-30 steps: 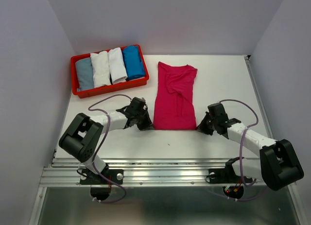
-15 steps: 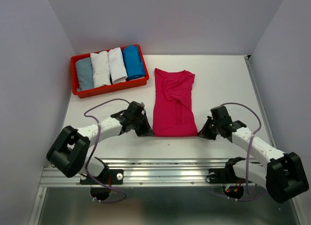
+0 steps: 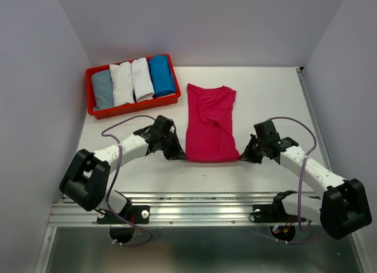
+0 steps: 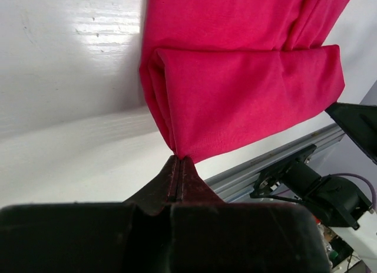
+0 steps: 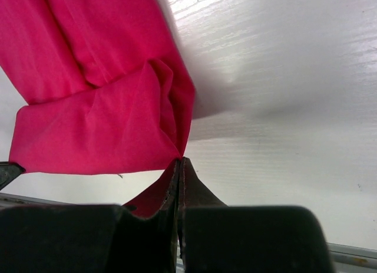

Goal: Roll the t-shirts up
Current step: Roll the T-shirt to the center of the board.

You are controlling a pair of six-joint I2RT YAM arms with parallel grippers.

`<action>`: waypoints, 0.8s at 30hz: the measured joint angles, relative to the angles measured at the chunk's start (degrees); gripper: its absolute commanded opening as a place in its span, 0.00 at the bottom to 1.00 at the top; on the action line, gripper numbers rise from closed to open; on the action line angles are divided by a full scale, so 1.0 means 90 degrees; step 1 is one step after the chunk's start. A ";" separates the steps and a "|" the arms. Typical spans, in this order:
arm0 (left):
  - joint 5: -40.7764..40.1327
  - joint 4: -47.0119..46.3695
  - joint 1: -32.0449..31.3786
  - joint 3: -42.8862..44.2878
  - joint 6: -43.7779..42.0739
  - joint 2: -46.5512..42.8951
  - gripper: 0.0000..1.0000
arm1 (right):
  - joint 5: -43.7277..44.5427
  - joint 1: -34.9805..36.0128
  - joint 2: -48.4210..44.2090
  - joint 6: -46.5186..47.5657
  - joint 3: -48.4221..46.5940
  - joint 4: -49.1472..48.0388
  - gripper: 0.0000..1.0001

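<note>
A magenta-pink t-shirt (image 3: 211,122) lies folded into a long strip in the middle of the white table. Its near end is doubled over into a band (image 4: 247,96). My left gripper (image 3: 179,157) is shut on the near-left corner of that band (image 4: 178,158). The right gripper (image 3: 242,157) is shut on the near-right corner (image 5: 179,161). Both pairs of jaws are pressed together with pink cloth pinched at the tips. Rolled t-shirts lie side by side in the tray: a grey-blue one (image 3: 102,89), two white ones (image 3: 122,83) (image 3: 142,79) and a bright blue one (image 3: 161,75).
The red plastic tray (image 3: 135,106) stands at the back left of the table, just left of the pink shirt's far end. White walls close the table in on the left, back and right. A metal rail (image 3: 200,211) runs along the near edge.
Both grippers, still shut on the corners, dragged the pink shirt a little toward the near edge and to the left. The near end then moved slightly back up the table.
</note>
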State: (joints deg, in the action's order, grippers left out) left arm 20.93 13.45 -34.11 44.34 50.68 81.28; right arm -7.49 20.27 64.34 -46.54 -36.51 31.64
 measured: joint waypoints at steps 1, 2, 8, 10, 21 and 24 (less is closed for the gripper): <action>0.0012 0.0032 0.0032 0.0041 -0.0005 0.0041 0.00 | 0.0024 0.0000 0.0073 0.0022 -0.0053 0.0015 0.01; 0.0029 0.0073 0.0073 0.0087 -0.0007 0.0080 0.00 | 0.0049 0.0000 0.0148 0.0041 -0.0121 0.0034 0.01; 0.0168 0.0257 0.0245 0.0442 -0.0085 0.0287 0.00 | 0.0143 0.0000 0.0525 0.0197 -0.0508 0.0112 0.01; 0.0199 0.0296 0.0296 0.0580 -0.0136 0.0420 0.00 | 0.0182 0.0000 0.0661 0.0243 -0.0661 0.0117 0.01; 0.0350 0.0517 0.0597 0.1178 -0.0408 0.1132 0.00 | 0.0311 0.0000 0.1457 0.0512 -0.1362 0.0146 0.01; 0.0347 0.0571 0.0680 0.1389 -0.0488 0.1290 0.00 | 0.0355 0.0000 0.1664 0.0563 -0.1491 0.0143 0.01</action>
State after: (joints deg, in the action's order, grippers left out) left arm 24.05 18.59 -27.99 56.84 46.28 92.88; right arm -4.29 20.27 79.31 -41.47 -49.93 32.93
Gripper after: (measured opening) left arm 0.025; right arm 0.016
